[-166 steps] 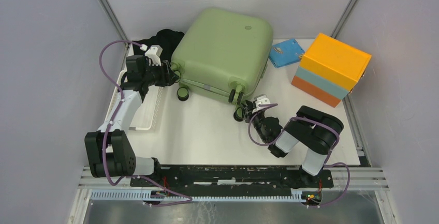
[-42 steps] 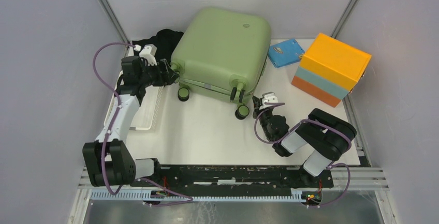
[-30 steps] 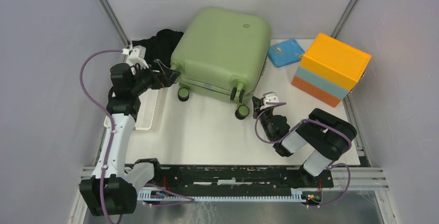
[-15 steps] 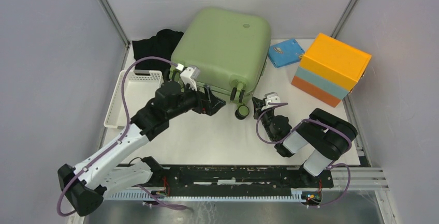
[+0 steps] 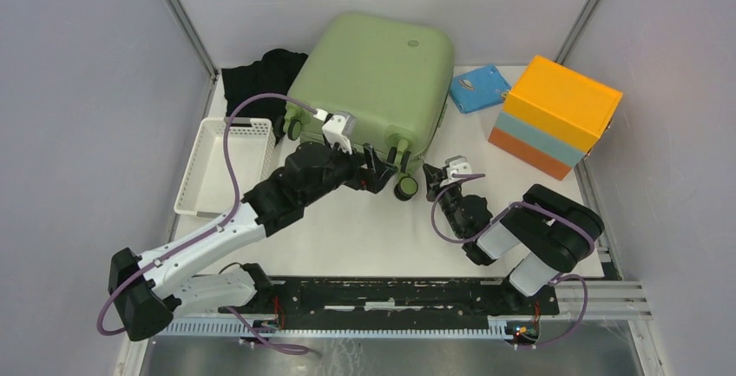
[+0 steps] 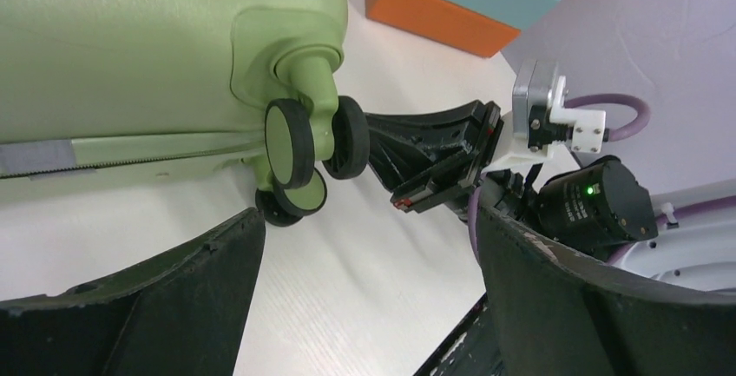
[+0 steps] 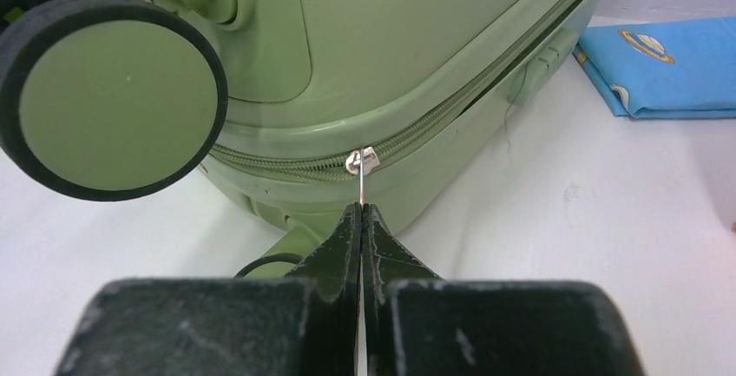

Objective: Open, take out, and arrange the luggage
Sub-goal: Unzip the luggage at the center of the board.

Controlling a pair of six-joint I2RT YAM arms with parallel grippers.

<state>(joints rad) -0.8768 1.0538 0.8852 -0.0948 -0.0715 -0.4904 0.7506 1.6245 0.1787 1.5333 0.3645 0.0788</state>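
The sage-green luggage (image 5: 373, 81) lies flat at the back of the table, its wheels (image 5: 404, 187) facing me. My right gripper (image 5: 431, 174) sits at its near right corner beside a wheel. In the right wrist view it (image 7: 360, 207) is shut on the thin silver zip pull (image 7: 362, 181) that hangs from the slider on the zip edge. My left gripper (image 5: 382, 176) hovers just in front of the same corner, wide open with only bare table between its fingers (image 6: 174, 289). The left wrist view shows the twin wheels (image 6: 299, 146) and the right gripper (image 6: 434, 168) just beyond.
An orange and light-blue box (image 5: 555, 115) stands at the right, with a blue packet (image 5: 479, 88) between it and the luggage. A white perforated basket (image 5: 221, 163) lies at the left edge. Black fabric (image 5: 260, 72) is bunched in the back left corner.
My left arm has swung from the luggage's left side, over the basket, across the front to its near right wheels. The right gripper has closed at the zip.
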